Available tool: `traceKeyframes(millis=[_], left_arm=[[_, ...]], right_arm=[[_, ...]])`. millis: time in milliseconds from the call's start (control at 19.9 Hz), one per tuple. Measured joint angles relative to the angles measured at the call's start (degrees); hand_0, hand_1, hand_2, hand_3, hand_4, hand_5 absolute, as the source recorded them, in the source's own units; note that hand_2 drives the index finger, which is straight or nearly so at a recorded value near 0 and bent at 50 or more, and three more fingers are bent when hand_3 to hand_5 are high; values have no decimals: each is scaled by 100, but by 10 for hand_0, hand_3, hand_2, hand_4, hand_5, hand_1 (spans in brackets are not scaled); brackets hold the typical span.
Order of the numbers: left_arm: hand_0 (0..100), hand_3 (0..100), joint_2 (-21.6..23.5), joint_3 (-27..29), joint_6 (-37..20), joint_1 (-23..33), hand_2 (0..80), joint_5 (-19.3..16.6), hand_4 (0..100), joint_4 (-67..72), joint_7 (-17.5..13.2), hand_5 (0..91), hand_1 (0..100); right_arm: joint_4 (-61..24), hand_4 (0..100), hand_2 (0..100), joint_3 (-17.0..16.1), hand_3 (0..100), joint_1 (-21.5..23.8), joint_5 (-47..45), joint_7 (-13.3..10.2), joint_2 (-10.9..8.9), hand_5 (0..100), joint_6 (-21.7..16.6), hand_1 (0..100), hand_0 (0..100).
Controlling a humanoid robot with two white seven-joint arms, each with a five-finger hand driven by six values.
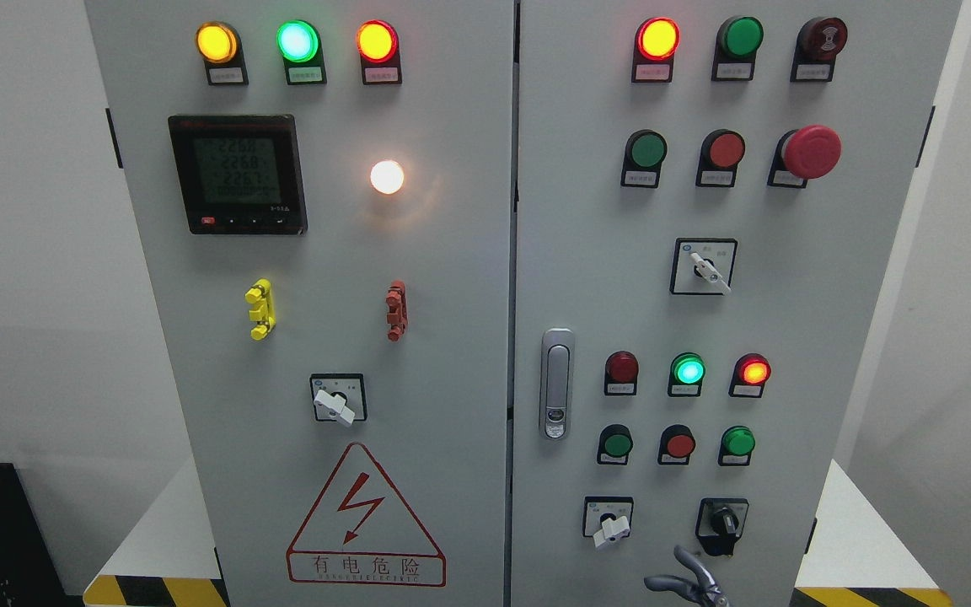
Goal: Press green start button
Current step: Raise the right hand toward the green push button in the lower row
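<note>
Green push buttons sit at several spots on the right door of the grey cabinet (485, 337), and the label print is too small to tell which one says start. One green button (647, 151) sits at about 1 o'clock from the frame's centre, heading a row with a red button (726, 150) and a red mushroom stop (811, 152). Lower, at about 4 o'clock, a green button (618, 443), a red one (680, 444) and another green one (738, 441) form a row under three indicator lamps, whose middle green lamp (689, 370) is lit. A hand (692, 582) with grey metal fingers shows at the bottom edge, at about 5 o'clock, below the white selector switch (610, 527) and the black key switch (726, 523). Its arm is cut off by the frame, so I cannot tell which side it belongs to. Two fingers spread loosely, holding nothing and touching no button. On the left door, at 10 o'clock, a digital meter (238, 174) glows, with a white lamp (387, 177) lit beside it
</note>
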Motion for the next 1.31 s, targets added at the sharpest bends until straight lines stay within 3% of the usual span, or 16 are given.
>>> traceKeyframes(millis=[352, 503, 704, 1307], left_arm=[[120, 0, 0, 0, 0, 0, 0, 0, 0, 0, 0, 0, 556], [120, 0, 0, 0, 0, 0, 0, 0, 0, 0, 0, 0, 556], [120, 0, 0, 0, 0, 1, 0, 0, 0, 0, 0, 0, 556], [120, 0, 0, 0, 0, 1, 0, 0, 0, 0, 0, 0, 556]], right_arm=[[114, 551, 0, -23, 569, -316, 1240, -358, 9, 408, -77, 296, 434], [171, 586, 0, -76, 580, -455, 1738, -480, 12, 462, -93, 286, 469], [231, 607, 0, -129, 593, -685, 2344, -670, 17, 520, -108, 281, 485], [368, 611, 0, -214, 628, -991, 3593, -751, 23, 538, -109, 299, 485]])
